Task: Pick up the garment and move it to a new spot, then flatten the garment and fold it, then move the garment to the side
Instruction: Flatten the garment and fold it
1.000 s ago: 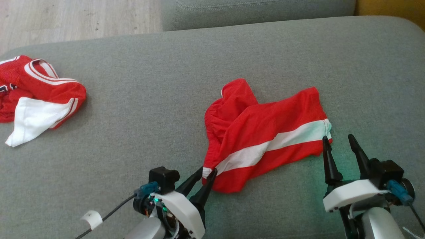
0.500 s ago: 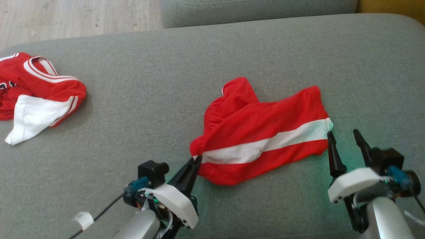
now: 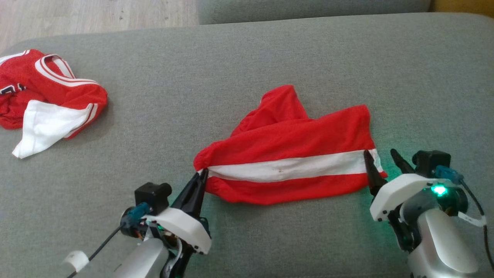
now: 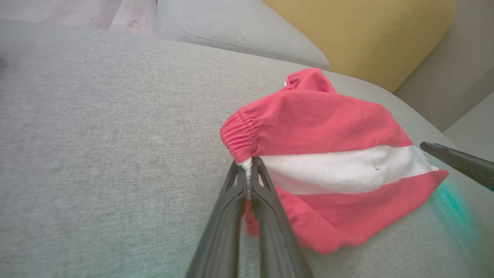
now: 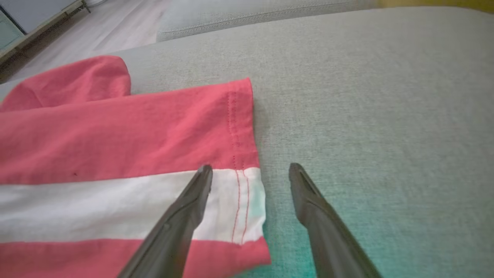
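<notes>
Garment (image 3: 287,162), red shorts with a white band, lies mid-cushion on the grey sofa (image 3: 247,58), drawn out lengthways, with a hump of cloth bunched at its far edge. Flattening looks partly done; folding and the move aside not yet begun. Left gripper (image 3: 201,177) is clamped on the waistband end at the white band. Right gripper (image 3: 379,154) stands apart, one finger over the hem, one off it. Red-and-white jersey (image 3: 50,96) lies well apart to the left and seems no obstacle.
</notes>
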Robot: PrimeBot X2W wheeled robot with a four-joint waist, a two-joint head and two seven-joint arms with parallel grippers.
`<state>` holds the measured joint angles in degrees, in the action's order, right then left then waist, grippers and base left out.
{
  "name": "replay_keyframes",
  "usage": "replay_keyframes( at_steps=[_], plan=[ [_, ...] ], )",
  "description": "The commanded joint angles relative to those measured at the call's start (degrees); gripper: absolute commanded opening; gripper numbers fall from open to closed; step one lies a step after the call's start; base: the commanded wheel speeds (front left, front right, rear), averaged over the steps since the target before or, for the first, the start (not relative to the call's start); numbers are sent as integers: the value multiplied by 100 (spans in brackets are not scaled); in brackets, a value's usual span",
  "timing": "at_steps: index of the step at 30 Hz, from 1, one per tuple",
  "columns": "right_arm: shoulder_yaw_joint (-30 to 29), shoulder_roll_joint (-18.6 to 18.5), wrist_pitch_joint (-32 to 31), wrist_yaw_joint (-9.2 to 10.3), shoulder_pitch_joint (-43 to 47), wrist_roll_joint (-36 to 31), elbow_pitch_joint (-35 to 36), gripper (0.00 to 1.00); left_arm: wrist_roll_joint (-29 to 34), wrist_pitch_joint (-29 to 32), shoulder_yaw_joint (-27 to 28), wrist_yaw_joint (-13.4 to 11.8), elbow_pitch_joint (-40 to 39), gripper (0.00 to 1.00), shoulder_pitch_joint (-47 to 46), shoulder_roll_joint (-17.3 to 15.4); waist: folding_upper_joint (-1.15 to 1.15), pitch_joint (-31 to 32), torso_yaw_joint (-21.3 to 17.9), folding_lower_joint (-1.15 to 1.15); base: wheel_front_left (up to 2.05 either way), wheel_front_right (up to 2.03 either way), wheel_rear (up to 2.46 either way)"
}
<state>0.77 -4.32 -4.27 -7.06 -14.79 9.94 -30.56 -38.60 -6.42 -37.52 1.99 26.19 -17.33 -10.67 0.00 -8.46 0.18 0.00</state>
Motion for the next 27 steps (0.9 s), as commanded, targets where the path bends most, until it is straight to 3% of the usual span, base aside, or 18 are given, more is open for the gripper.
replay_keyframes(
  at_steps=[1, 13, 27],
  plan=[
    [218, -76, -29, -43, -236, 125, 130, 100, -22, -81, 232, -28, -107, 0, -224, -133, 0, 4, 4, 0, 0, 0, 0],
    [1117, -260, -263, -43, -395, 863, -479, 100, -36, -73, 111, -29, -169, 0, -178, -96, 0, 62, 1, 0, 0, 0, 0],
    [1506, -255, 202, -43, -602, 678, -268, 100, -119, -36, 92, -58, -268, 0, -128, -132, 0, 55, -26, 0, 0, 0, 0]
  ],
)
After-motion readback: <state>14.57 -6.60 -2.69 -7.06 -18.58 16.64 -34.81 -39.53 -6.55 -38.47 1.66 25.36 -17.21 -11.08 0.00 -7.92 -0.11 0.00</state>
